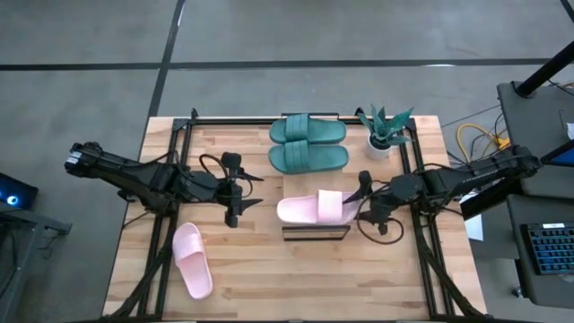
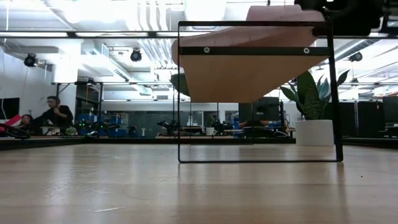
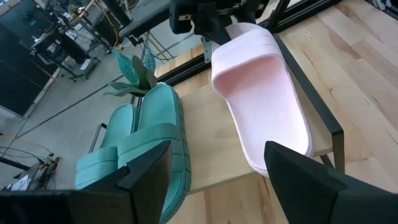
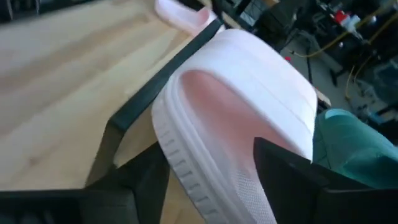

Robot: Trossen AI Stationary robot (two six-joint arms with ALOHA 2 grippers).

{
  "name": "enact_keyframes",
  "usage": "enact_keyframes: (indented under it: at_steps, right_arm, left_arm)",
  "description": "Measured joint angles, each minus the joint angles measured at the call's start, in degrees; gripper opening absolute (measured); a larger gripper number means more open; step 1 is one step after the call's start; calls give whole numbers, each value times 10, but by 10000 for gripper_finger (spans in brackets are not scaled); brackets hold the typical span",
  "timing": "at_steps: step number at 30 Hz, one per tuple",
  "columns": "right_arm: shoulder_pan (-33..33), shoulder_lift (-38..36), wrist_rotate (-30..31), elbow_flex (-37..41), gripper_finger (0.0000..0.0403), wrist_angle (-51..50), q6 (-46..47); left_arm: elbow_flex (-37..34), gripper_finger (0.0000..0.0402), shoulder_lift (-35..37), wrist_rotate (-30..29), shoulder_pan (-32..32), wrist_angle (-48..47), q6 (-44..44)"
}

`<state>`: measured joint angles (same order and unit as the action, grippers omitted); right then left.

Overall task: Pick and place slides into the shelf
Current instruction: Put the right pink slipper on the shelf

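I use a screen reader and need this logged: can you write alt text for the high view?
Seen from above, a pink slide lies on top of the small shelf mid-table, with the right gripper at its strap end and the left gripper, open, waiting beside it. A second pink slide lies near the front left, two teal slides side by side at the back, beside a potted plant.

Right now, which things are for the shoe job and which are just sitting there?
For the job:
pink slide on the shelf, at the right gripper
other pink slide
two green slides
left gripper, waiting nearby

Just sitting there:
potted plant
keyboard
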<state>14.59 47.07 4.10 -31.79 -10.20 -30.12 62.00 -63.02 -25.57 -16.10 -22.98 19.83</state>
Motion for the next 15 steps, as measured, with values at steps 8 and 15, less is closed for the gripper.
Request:
enact_keyframes:
  at_steps: [8,15]
  right_arm:
    - [0,0,-2,-26,239,-24,114]
    - [0,-1,-2,-35,257,-46,165]
  left_arm:
    - [0,240,0,0,0,-1,0]
    - [0,240,0,0,0,-1,0]
